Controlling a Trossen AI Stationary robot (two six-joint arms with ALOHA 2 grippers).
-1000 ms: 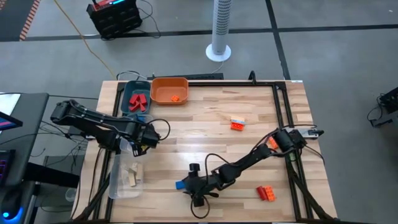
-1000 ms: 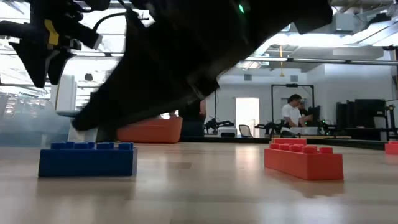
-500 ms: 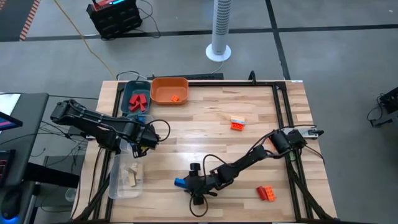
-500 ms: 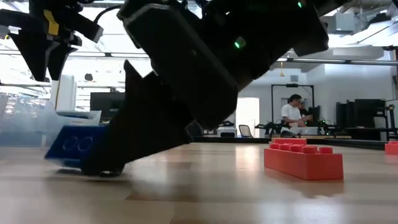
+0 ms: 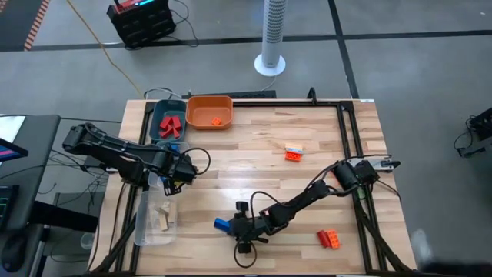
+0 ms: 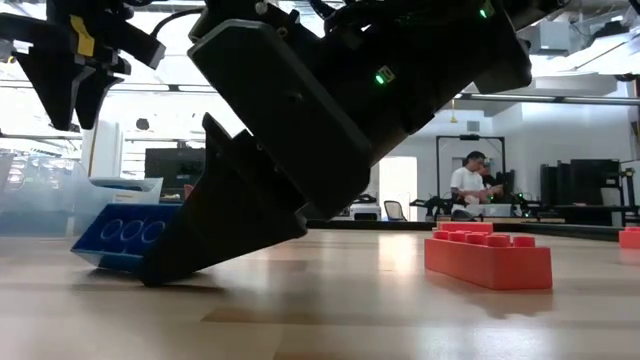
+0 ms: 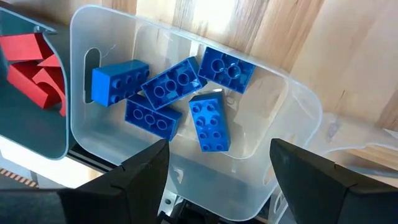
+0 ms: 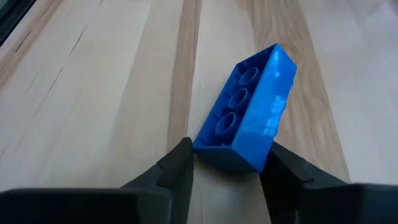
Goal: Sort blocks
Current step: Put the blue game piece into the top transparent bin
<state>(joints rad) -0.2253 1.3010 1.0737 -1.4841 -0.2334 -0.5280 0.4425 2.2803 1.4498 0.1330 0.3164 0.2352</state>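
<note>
Right end effector [image 8: 227, 165] grasping long blue plastic studded brick [image 8: 249, 118], tipped on edge, hollow underside showing, on wooden worktop [image 8: 93, 81]; left end effector [image 7: 217, 165] released over clear tray [image 7: 292, 99]

Right gripper [image 5: 231, 226] touches blue block [image 5: 221, 225] on table [image 5: 254, 165].

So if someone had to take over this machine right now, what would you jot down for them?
Right claw: down at the table's near edge, shut on the blue block, which is tipped on its side.
Left claw: open, empty, hovering above the clear tray.
Done: five blue blocks in the clear tray, red pieces in the teal tray, one small orange piece in the orange tray, tan pieces in a second clear tray.
Left: this blue block, an orange-and-white pair mid-table, one red and one orange block near the front right.
</note>
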